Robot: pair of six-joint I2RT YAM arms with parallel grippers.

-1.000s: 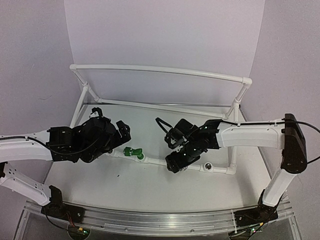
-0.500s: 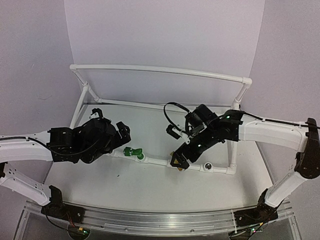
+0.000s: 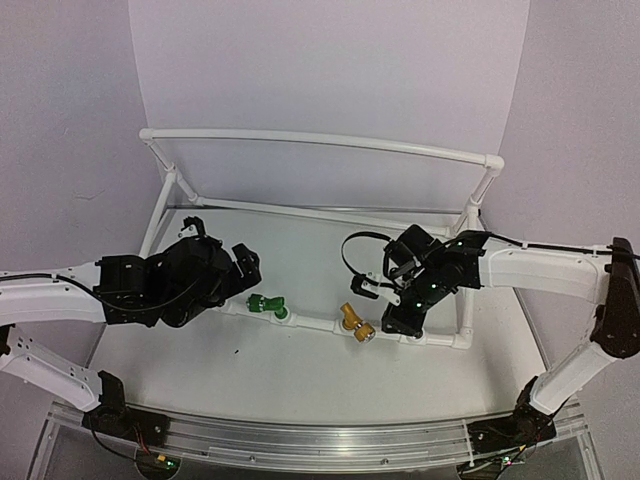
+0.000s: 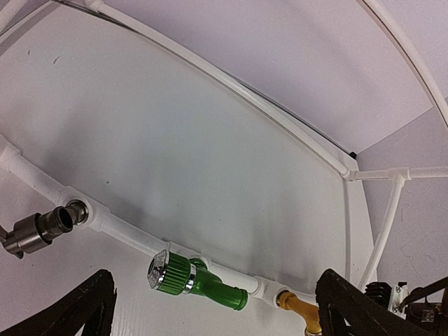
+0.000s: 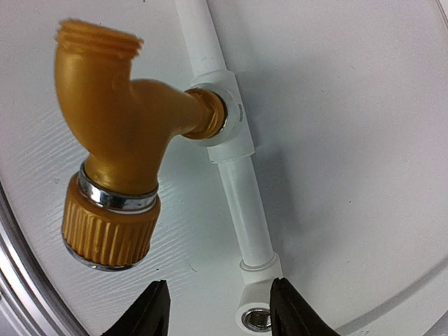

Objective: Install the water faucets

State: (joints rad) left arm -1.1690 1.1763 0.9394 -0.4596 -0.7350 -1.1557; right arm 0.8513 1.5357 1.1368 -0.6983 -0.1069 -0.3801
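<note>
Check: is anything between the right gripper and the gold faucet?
Nothing visible. The right gripper, open, faces the gold faucet across bare table; the white pipe runs beside that path, not across it.

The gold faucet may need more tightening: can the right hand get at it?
Probably yes. The right hand hangs open close to the gold faucet, nothing lies between them, and its knob juts free of the pipe frame.
</note>
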